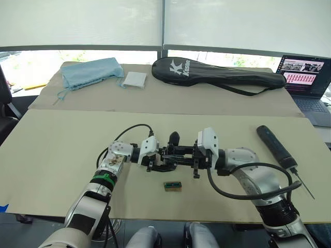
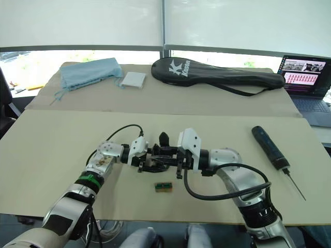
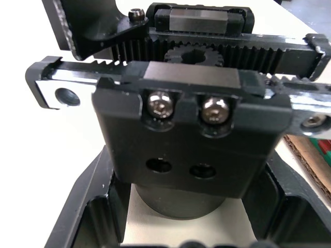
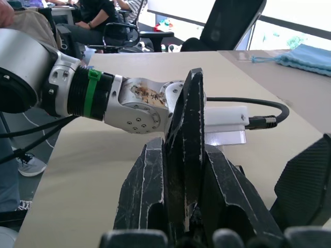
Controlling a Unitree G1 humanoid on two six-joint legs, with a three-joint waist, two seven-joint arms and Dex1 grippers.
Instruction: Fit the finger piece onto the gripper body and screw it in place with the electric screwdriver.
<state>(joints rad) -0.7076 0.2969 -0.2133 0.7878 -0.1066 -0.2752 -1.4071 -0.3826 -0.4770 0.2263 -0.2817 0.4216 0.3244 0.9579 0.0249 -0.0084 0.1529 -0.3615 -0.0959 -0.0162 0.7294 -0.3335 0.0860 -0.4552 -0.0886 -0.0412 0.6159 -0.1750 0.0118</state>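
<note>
Both arms meet over the middle of the beige tabletop (image 1: 62,150). The left gripper (image 1: 155,161) has its jaws clamped around the gripper body (image 1: 173,155), holding it just above the surface; up close from the left wrist, the gripper body shows a toothed rack, a small gear and two silver screw heads on its black face. The right gripper (image 1: 195,159) faces it from the other side, and its jaws are pressed tight on the finger piece (image 4: 187,139), a scuffed black tapered part standing upright between them. The two grippers sit nearly touching, with the finger piece right up against the gripper body.

A small green-brown box (image 1: 172,185) lies on the tabletop just in front of them. The electric screwdriver (image 1: 278,148) lies well off to the right, untouched, its thin bit pointing toward the near edge. On the far tabletop are a black racket bag (image 1: 217,75), a blue cloth pouch (image 1: 90,72) and a white pad (image 1: 135,79); an open laptop (image 1: 305,77) stands at the far right.
</note>
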